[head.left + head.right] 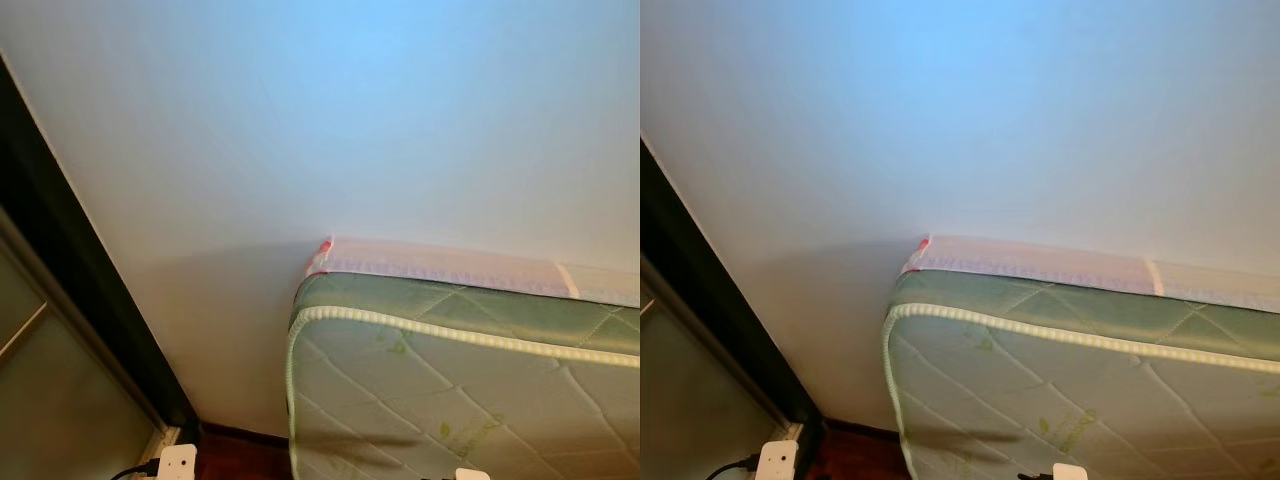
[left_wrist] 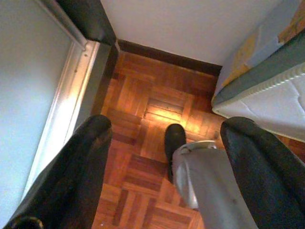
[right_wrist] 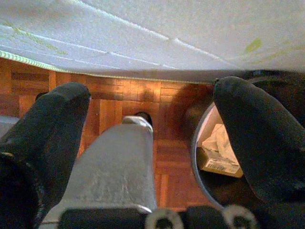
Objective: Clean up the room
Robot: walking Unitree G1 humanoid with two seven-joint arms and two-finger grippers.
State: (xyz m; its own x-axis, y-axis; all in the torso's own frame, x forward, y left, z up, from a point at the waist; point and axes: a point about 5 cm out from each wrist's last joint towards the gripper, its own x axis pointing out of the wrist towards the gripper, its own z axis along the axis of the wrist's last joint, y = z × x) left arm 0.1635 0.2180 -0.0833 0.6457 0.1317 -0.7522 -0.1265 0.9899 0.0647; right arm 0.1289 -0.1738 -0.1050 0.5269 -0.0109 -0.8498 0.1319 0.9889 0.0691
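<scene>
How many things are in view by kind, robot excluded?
Mattress: 1
Bin: 1
Items in the bin, a small box and crumpled paper: 2
Total: 4

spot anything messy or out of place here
Nothing is spilled or broken. The mattress stands on its edge against the wall, which is unusual for a bed. A bin on the parquet floor holds crumpled paper and a small box.

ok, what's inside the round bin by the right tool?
In the right wrist view the bin holds crumpled white paper and a small cardboard box with a barcode label. The right tool's finger covers the rest of the inside.
</scene>
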